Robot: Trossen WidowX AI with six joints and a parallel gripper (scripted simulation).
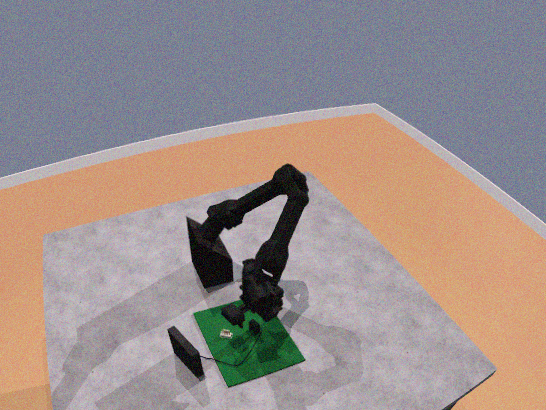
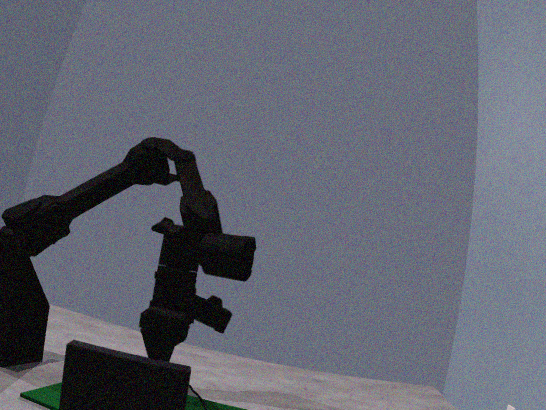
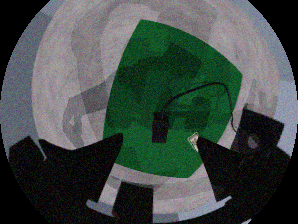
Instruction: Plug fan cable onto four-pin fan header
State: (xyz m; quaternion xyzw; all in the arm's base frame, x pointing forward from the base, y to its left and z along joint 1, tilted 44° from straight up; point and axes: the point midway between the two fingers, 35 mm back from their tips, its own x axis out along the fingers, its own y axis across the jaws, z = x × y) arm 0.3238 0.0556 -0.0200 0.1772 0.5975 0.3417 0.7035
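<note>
The green board [image 1: 237,375] [image 2: 42,396] [image 3: 145,162] lies on the table. The black plug [image 1: 255,327] [image 3: 160,128] is on or just over the board, away from the pale four-pin header [image 1: 226,333] [image 3: 193,139]. Its thin black cable [image 1: 236,365] [image 3: 200,86] curves to the black fan [image 1: 185,351] [image 2: 125,377] [image 3: 256,135], which stands upright beside the board. My gripper [image 1: 256,322] [image 2: 160,360] [image 3: 161,140] is open and empty, pointing down low over the board. In the wrist view the plug shows between the fingertips, and the header is close beside the right fingertip. Contact cannot be told.
The grey table [image 1: 125,240] carries the arm's dark base [image 1: 212,265] [image 2: 20,320] behind the board. The fan is a tall obstacle at the board's side and hides most of the board in the exterior view. The cable loops over the board.
</note>
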